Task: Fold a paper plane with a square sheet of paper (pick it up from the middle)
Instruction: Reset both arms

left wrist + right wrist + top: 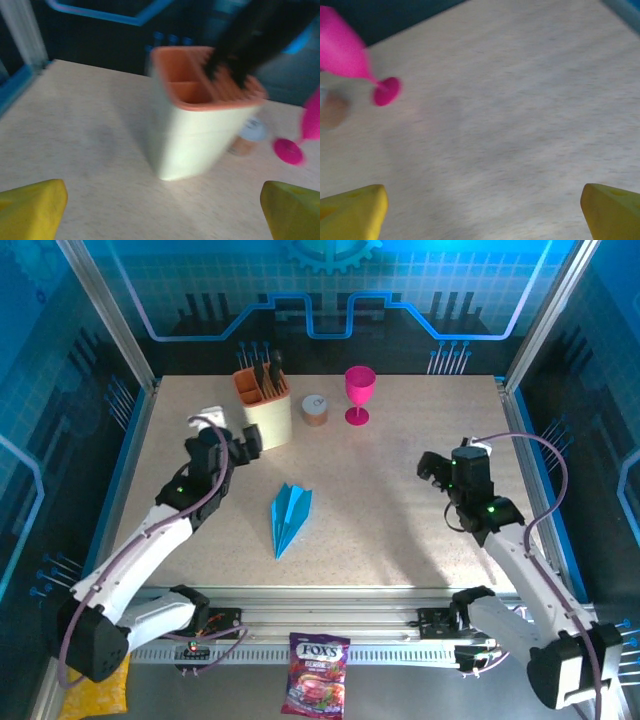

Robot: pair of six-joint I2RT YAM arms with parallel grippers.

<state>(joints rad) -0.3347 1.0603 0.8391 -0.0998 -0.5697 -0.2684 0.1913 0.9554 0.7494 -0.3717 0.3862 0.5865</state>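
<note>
Both left pincer [162, 212] and right pincer [482, 212] gape apart, flanking the slim creased paper plane [291, 517].

Beige speckled tabletop [400, 500]; slanted aluminium frame posts [105, 310] at sides; blue-lit back wall panel [200, 280], circuit-line pattern.

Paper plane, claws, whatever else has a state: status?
paper plane: folded, flat on table, ungripped
left claw: open, empty
right claw: open, empty
utensil holder: upright, utensils inside
small jar: upright, capped
pink goblet: upright
candy bag: lying flat, beyond table's near edge
</note>
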